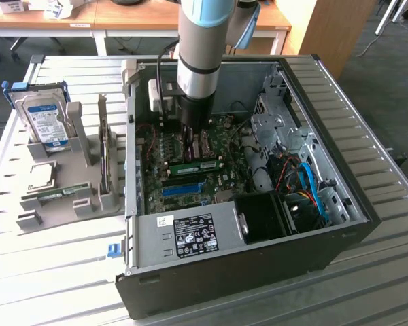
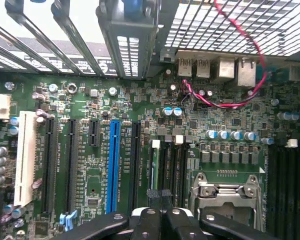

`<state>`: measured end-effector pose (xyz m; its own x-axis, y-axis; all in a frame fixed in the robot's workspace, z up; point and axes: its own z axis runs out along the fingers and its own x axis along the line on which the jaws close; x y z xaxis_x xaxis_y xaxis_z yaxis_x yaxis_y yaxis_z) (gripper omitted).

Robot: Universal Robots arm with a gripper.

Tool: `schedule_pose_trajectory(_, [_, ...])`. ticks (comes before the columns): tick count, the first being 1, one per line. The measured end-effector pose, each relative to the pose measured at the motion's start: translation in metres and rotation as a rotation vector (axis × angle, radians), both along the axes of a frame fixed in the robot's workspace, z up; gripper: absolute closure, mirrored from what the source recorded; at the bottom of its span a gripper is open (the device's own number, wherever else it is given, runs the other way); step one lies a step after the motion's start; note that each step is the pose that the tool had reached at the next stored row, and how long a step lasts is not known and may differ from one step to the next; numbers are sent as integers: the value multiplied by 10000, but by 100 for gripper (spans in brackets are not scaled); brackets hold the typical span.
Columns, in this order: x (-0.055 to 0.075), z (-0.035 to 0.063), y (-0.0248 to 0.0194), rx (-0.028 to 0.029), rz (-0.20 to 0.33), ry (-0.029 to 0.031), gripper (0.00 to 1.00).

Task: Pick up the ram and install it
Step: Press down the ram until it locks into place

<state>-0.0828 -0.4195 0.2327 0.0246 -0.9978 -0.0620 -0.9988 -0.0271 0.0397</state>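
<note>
a slatted metal counter (image 1: 47,272) carries an open computer case (image 1: 258,272) lying on its side, with wooden desks behind it. inside, the ram (image 1: 194,165) lies as a thin green stick on the motherboard (image 1: 183,153), its long axis running across the board from the exterior view's left to its right, just above the blue slot (image 1: 182,188). the arm (image 1: 200,54) comes straight down into the case, its fingers (image 1: 195,139) low over the board just behind the ram. in the wrist view the black fingers (image 2: 159,200) sit pressed together, nothing visible between them, over the dark slots (image 2: 172,165) beside the silver processor socket (image 2: 229,195). a second green stick (image 1: 54,193) rests in the grey holder (image 1: 61,197) beside a hard drive (image 1: 44,119).
</note>
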Motion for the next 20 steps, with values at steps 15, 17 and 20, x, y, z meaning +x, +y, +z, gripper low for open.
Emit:
schedule_pose_trajectory(15, [-1,472,0,-3,-1,2,89])
schedule_pose_trajectory(17, [0,529,0,-3,0,1,89])
schedule_pose_trajectory(20, [0,612,0,-3,-1,0,89])
